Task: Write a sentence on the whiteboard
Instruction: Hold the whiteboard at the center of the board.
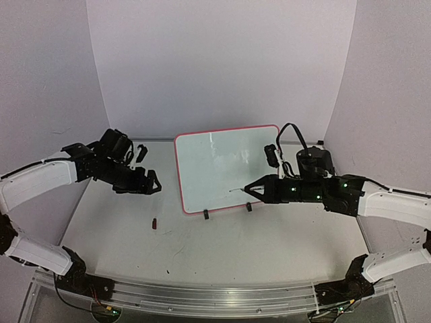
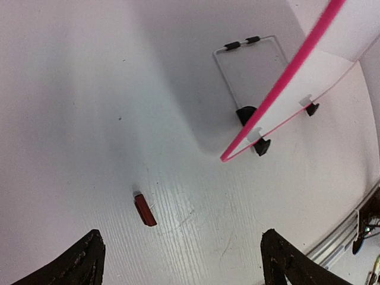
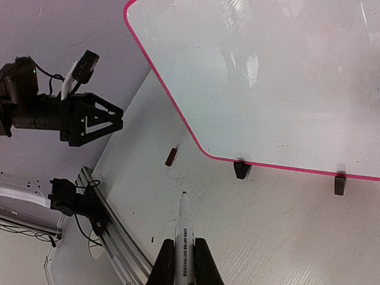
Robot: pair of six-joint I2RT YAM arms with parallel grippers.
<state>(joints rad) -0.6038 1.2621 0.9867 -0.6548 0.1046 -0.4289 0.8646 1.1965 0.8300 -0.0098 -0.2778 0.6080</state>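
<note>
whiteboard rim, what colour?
Red-pink, a thin band all round the whiteboard. It shows best in the right wrist view.

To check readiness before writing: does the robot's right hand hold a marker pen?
Yes, the right hand is shut on a slim white marker pen, tip forward.

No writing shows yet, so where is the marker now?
In the right wrist view the marker sits clamped in the right gripper, its tip just short of the whiteboard's lower edge, near the left black foot.

A plain white backdrop point(image 1: 215, 60) curves around a white table point(image 1: 283, 242) edged by a metal rail point(image 1: 222, 297).
</note>
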